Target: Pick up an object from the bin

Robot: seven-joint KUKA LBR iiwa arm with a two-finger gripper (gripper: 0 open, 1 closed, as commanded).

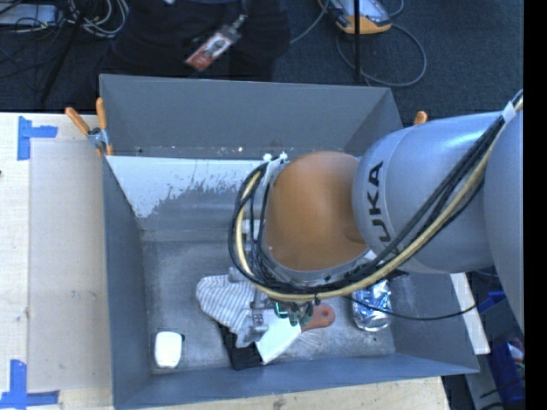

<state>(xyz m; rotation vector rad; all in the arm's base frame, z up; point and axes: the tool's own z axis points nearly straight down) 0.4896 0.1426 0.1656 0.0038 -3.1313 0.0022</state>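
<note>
- We cannot tell whether the gripper (275, 319) is spread or closed. The arm's orange cover (312, 212) and its cable loops (245, 229) hide nearly all of it. Only small metal and green parts show beneath.
- Just below those parts lies a white flat piece (278, 342), tilted, its upper edge hidden. We cannot confirm contact.
- A black thing (242, 354) lies against that piece. Its kind is unclear.
- A crumpled pale cloth (220, 297) lies to the view's left, its right side covered by the arm.
- A reddish thing (323, 317) juts out on the other side, mostly hidden.
- Beyond it sits a crumpled silver-blue packet (372, 307), its top cut off by the arm.
- A white block (168, 348) sits well apart, near the front-left corner of the bin (214, 118).
</note>
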